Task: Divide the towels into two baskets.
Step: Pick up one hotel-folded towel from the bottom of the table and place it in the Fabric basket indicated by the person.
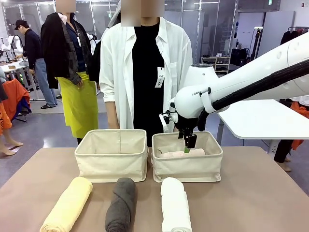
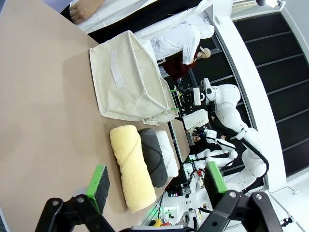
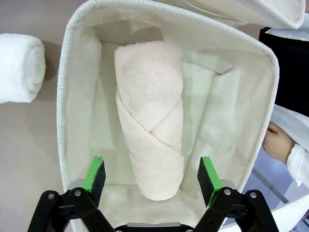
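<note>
Three rolled towels lie side by side on the tan table top (image 1: 251, 193), on the near side of the right claw (image 3: 151, 170): a pale yellow terry roll (image 1: 67, 205), a dark grey terry roll (image 1: 120, 204) and a white terry roll (image 1: 175, 205). None touches a claw.

Left claw (image 2: 157, 180): green pads spread wide, nothing between them, hanging over bare table. The yellow roll lies just ahead of its fingers, with the grey and white rolls beyond that.

Right claw: jaws wide open, holding nothing, hanging at the mouth of the right-hand cream canvas basket (image 3: 72, 96). The pale pink terry towel roll (image 3: 149, 111) lies directly below this claw on the basket floor. It runs lengthwise between the two pads with a gap on either side, and the pads are not touching it.

Second cream canvas basket (image 1: 112, 164): just beside the first, to the right claw's left.

Beyond both baskets, a person in a white open shirt (image 1: 145, 72) stands at the far edge. One hand (image 3: 276, 142) is just outside the right-hand basket's wall.
</note>
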